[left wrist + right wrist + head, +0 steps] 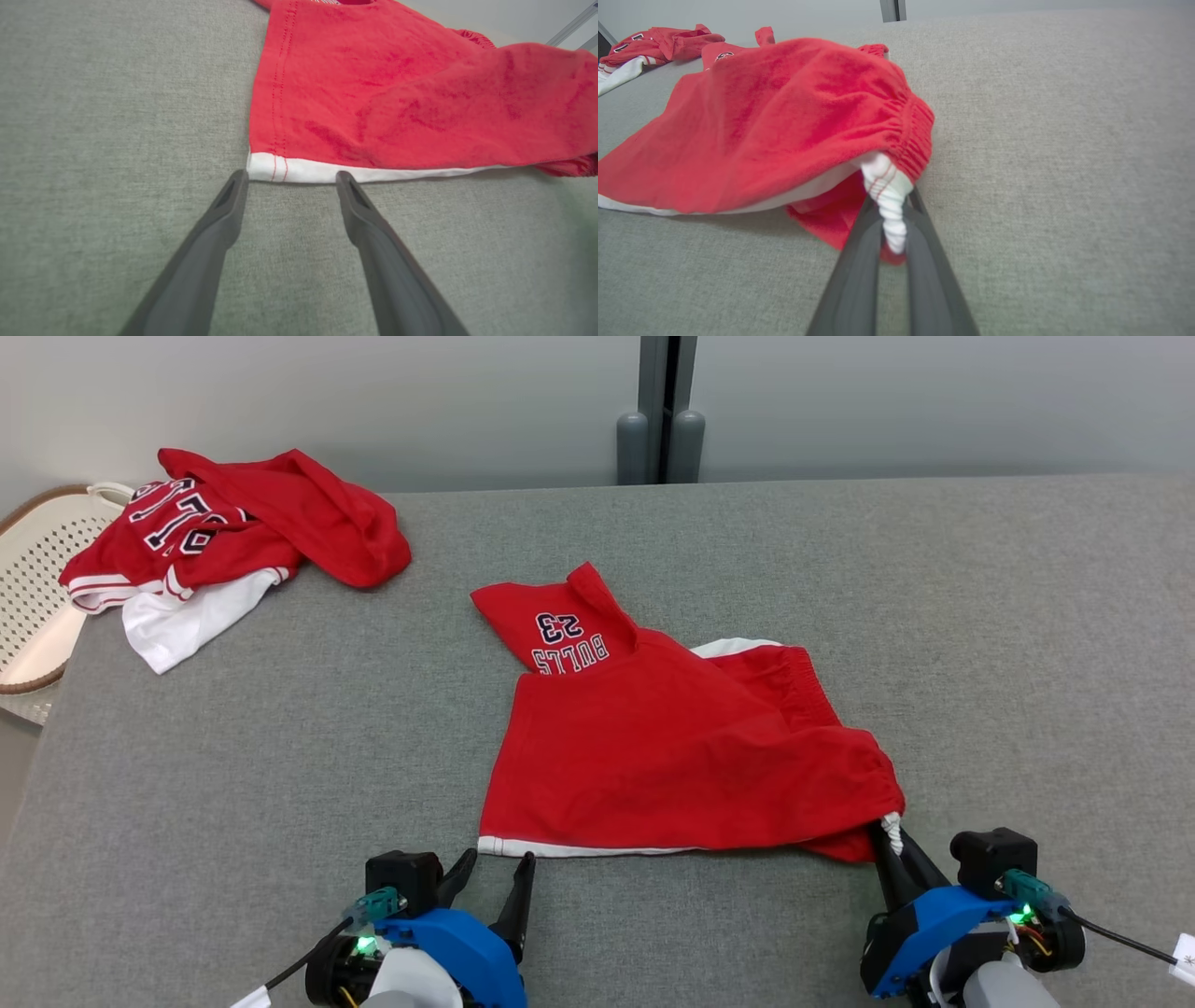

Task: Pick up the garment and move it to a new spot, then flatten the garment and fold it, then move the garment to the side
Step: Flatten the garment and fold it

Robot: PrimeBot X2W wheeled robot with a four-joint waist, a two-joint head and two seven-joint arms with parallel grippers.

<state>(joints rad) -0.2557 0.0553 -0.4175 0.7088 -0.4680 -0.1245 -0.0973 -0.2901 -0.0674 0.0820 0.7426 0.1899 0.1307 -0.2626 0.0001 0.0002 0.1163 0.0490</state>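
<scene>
A grey, woven-textured surface (233,756) spreads across the head view and ends at a straight far edge, behind which stands a plain pale wall (934,401) broken by a dark grey vertical post (661,411) with two rounded fittings at its foot. At the surface's far left corner lies a heap of red and white jerseys (233,523) with dark numerals, and just beyond it a white perforated basket (37,579) with a brown rim pokes past the edge. The garment (653,756), a pair of red shorts printed "BULLS 23" upside down to the camera, lies near the middle of the surface and towards the near side, mostly spread out, with a white hem band along its near edge and a gathered elastic waistband on its right. The right gripper (892,210) has its fingers pressed together on the near right corner of the garment, pinching a twisted bunch of white and red cloth. The left gripper (292,179) rests low over the grey surface with its fingers spread apart, their tips just at the white hem at the near left corner, holding nothing.
</scene>
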